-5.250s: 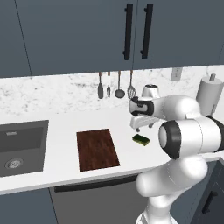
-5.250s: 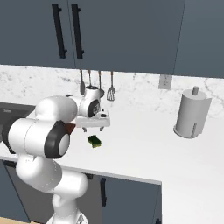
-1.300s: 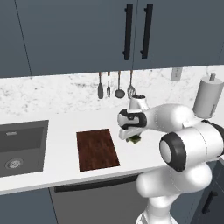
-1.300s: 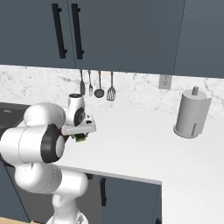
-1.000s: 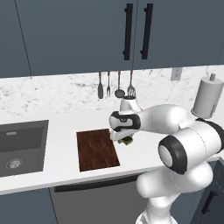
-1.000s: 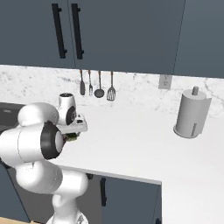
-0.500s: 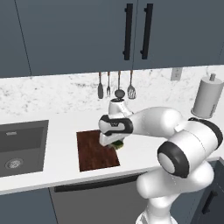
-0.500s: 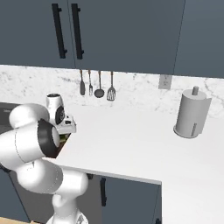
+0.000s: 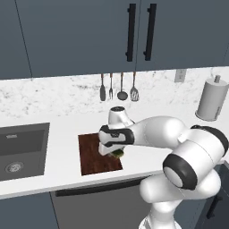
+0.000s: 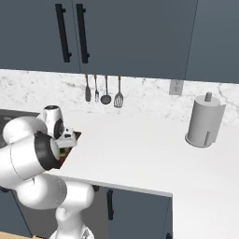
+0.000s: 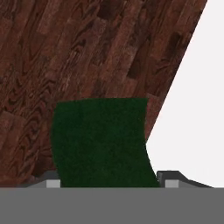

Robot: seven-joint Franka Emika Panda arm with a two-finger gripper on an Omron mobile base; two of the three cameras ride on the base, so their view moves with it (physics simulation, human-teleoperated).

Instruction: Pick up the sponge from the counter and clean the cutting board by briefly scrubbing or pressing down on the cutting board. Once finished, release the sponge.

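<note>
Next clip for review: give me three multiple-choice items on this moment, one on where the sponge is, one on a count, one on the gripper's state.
1. The sponge is:
A. in the sink
B. over the cutting board's right part
C. beside the paper towel roll

2. Utensils hanging on the wall:
A. two
B. four
C. six

3. The gripper is:
A. shut on the sponge
B. open, holding nothing
C. gripping a utensil

Key: 1 B, the hand view shows wood grain under the sponge; 2 B, four hang below the cabinets; 3 A, the sponge sits between the fingertips.
</note>
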